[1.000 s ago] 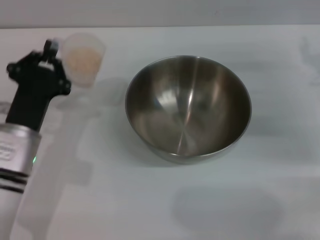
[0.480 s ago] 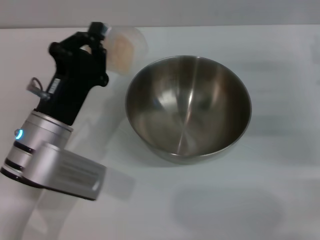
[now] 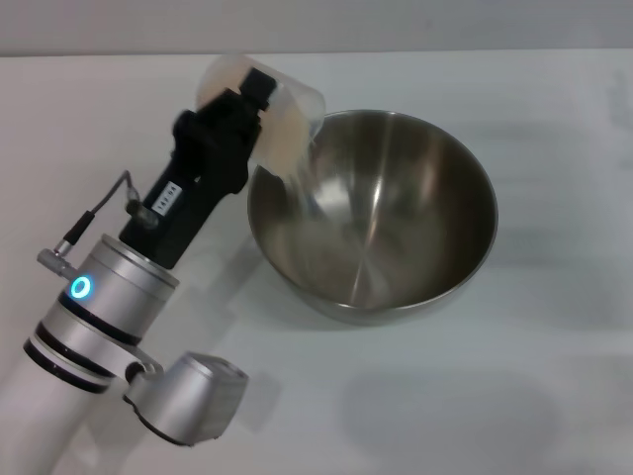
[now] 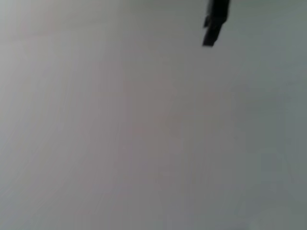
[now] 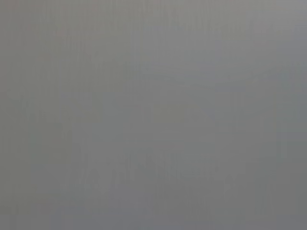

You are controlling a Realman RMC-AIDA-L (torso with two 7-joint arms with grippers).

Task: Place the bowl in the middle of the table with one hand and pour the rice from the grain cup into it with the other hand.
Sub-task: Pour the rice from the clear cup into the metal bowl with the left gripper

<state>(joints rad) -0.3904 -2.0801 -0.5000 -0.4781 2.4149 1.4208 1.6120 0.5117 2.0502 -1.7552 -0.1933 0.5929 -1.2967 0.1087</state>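
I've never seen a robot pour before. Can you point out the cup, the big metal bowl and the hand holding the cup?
grain cup (image 3: 289, 124), head view, on its clear tilted side wall.
bowl (image 3: 396, 213), head view, on its shiny inner wall.
left gripper (image 3: 252, 94), head view, at its black fingertips against the cup.

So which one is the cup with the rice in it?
Find the big shiny metal bowl in the middle of the white table. At its rim on the robot's left, the left gripper holds a small see-through plastic cup, tipped toward the bowl. It is the only clear thing there, with pale rice showing through.
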